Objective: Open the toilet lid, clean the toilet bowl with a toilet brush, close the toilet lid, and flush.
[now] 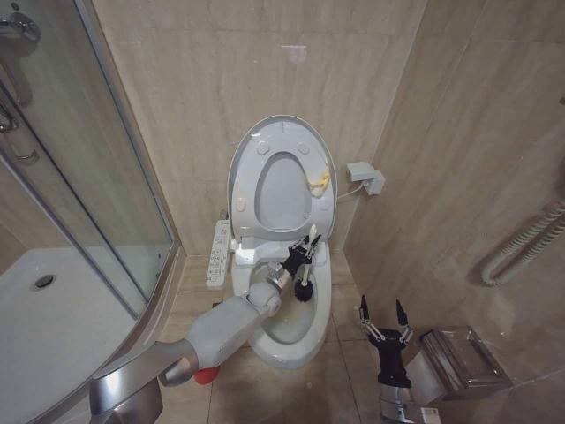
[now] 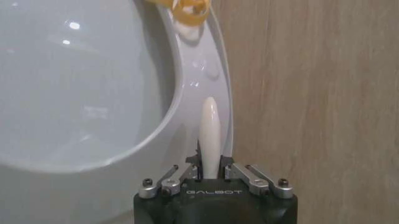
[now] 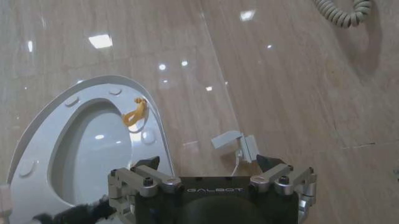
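The toilet lid (image 1: 282,190) stands raised against the wall, with the ring seat (image 1: 282,137) up in front of it. Below them the toilet bowl (image 1: 284,357) lies uncovered. My left gripper (image 1: 305,251) reaches over the bowl and is shut on the toilet brush; its dark bristle head (image 1: 305,292) hangs inside the bowl near the back rim. In the left wrist view, the slim white handle (image 2: 210,130) rises from between the fingers of the shut left gripper (image 2: 210,165). My right gripper (image 1: 384,318) hovers open beside the bowl's right side, holding nothing, as the right wrist view (image 3: 209,163) confirms.
A glass shower enclosure (image 1: 97,177) and its white tray (image 1: 53,309) are on the left. A control panel (image 1: 219,254) sits left of the bowl. A red cup (image 1: 205,375) peeks from under my left arm. A metal toilet-paper holder is on the wall at the right, a hose (image 1: 530,243) hangs on the right wall.
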Motion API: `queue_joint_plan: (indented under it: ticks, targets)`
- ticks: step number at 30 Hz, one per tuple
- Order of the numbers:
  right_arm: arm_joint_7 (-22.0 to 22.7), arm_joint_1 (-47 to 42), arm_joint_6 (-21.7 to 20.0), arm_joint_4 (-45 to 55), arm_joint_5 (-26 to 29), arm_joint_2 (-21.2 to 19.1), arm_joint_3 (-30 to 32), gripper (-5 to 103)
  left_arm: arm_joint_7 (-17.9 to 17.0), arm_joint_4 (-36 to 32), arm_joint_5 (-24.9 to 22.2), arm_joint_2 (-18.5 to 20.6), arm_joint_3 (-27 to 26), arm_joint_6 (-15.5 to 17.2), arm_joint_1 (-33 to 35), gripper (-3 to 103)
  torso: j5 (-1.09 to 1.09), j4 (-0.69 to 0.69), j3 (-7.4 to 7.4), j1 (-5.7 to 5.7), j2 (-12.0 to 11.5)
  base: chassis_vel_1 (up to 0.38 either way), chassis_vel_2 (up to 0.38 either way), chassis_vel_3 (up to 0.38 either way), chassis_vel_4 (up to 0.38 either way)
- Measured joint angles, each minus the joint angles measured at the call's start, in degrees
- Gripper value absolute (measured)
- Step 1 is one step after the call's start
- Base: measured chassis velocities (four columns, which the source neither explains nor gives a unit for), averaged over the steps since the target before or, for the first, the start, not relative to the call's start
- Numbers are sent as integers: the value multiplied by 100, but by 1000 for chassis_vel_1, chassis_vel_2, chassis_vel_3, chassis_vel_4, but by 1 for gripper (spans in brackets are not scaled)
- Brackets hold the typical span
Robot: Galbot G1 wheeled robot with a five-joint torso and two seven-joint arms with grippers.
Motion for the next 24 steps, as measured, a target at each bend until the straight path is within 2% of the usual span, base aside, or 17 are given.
queue_joint_plan:
  ticks: [4,8,10,13,16,19,24]
  targets:
    - [-3,-24,3,7,-5,-3,-3,100,41,251,150,165,13,-43,243,19,0,12,1,0,-1,0,0,0,0]
    - [0,-20,2,13,-4,-9,6,100,23,160,174,79,-11,-53,238,19,0,10,1,0,-1,0,0,0,0]
    - [3,-22,1,25,-3,0,20,100,-5,-32,165,-104,-76,-52,138,19,-2,-1,0,0,0,0,0,0,0]
    - [3,-36,1,37,-4,3,26,100,-20,-87,198,-228,-78,-63,104,19,-1,-3,0,0,0,0,0,0,0]
    - [-1,-52,5,40,-16,3,15,100,-12,93,330,-222,-14,-112,194,19,-1,0,0,0,0,0,0,0,0]
    - [-3,-68,20,40,-19,4,13,100,12,441,475,-133,61,-196,373,19,0,11,0,0,0,0,0,0,0]
    - [-1,-56,20,40,-20,5,21,100,-23,364,436,-148,32,-190,357,19,0,9,1,0,-1,0,0,0,0]
